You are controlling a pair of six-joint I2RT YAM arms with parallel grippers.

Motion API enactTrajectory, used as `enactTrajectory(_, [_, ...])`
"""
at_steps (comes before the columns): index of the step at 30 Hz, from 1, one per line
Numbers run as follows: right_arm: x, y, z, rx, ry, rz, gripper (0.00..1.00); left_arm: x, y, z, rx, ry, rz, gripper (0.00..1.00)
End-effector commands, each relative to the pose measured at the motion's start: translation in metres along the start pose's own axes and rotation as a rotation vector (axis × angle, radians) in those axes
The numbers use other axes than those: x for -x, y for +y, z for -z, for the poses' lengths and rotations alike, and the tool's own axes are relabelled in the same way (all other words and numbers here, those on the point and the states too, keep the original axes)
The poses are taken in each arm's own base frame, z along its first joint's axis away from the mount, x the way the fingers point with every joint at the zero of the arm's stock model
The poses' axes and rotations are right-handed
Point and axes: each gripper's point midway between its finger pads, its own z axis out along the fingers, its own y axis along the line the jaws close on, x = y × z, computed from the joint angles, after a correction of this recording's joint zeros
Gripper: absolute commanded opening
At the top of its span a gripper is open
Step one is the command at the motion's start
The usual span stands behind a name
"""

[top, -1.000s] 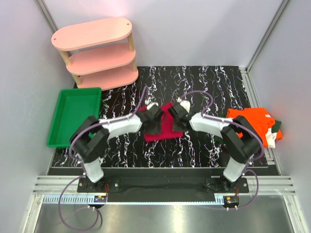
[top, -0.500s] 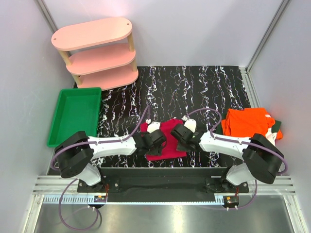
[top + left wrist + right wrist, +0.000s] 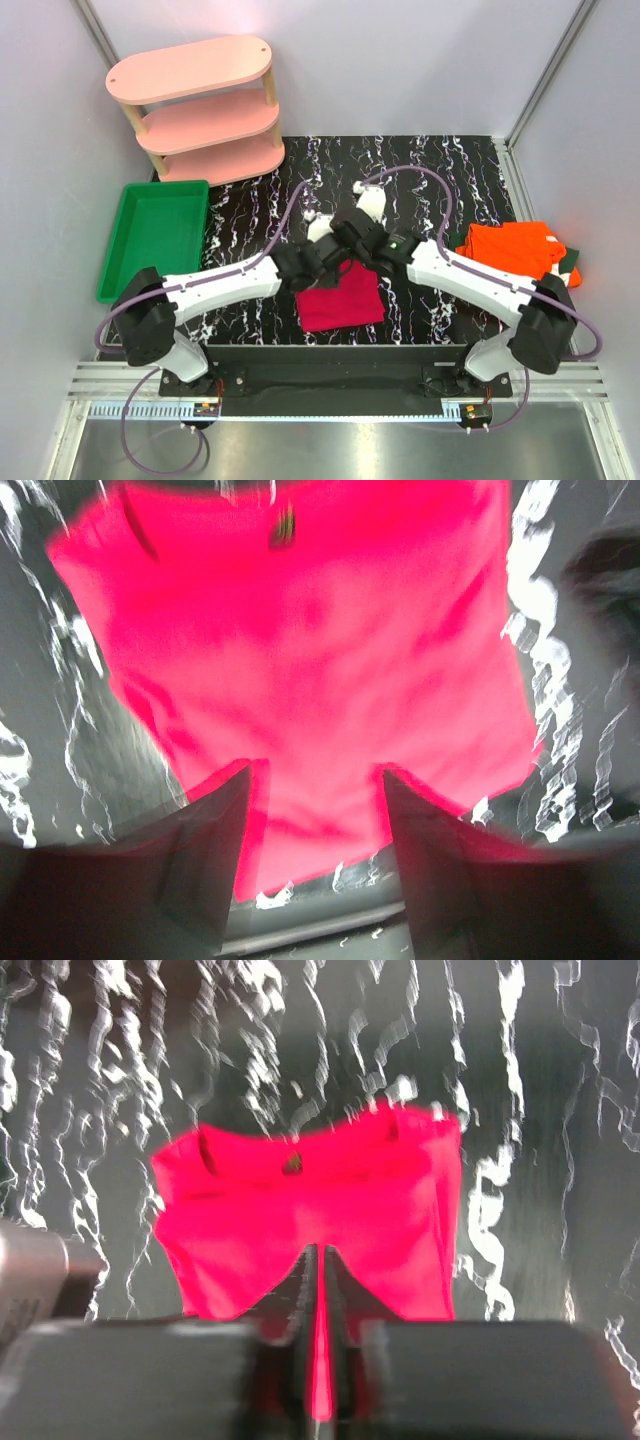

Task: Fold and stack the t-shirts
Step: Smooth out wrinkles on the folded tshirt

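Pink shelf (image 3: 190,70), green tray (image 3: 150,188)

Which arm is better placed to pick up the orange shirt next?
Right, most likely. The orange shirt lies on the right side, close beside the right arm. The left arm is based on the other side, with the folded red shirt between it and the orange one.
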Motion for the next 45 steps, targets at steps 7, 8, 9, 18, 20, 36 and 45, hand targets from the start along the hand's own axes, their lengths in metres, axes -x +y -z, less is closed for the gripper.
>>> enactTrajectory(7, [-0.024, -0.010, -0.057, -0.115, 0.046, 0.140, 0.00, 0.039, 0.015, -0.038, -0.014, -0.049, 0.068, 0.00])
enactTrajectory(8, [-0.027, -0.010, -0.059, -0.113, 0.051, 0.138, 0.00, 0.038, 0.015, -0.041, -0.012, -0.043, 0.067, 0.00])
enactTrajectory(9, [-0.032, -0.013, -0.062, -0.122, 0.063, 0.144, 0.00, 0.038, 0.013, -0.043, -0.019, -0.042, 0.067, 0.00])
enactTrajectory(18, [-0.052, -0.023, -0.080, -0.141, 0.123, 0.133, 0.00, 0.029, 0.017, -0.069, -0.006, 0.001, 0.084, 0.00])
enactTrajectory(20, [-0.056, -0.027, -0.085, -0.148, 0.139, 0.122, 0.00, 0.026, 0.024, -0.079, 0.002, 0.017, 0.105, 0.00])
enactTrajectory(36, [-0.053, -0.044, -0.079, -0.138, 0.091, 0.065, 0.00, 0.032, 0.031, -0.121, -0.064, 0.107, 0.234, 0.00])
enactTrajectory(45, [0.007, -0.025, -0.040, -0.039, -0.050, 0.043, 0.00, 0.037, 0.031, -0.114, -0.051, 0.088, 0.214, 0.00])
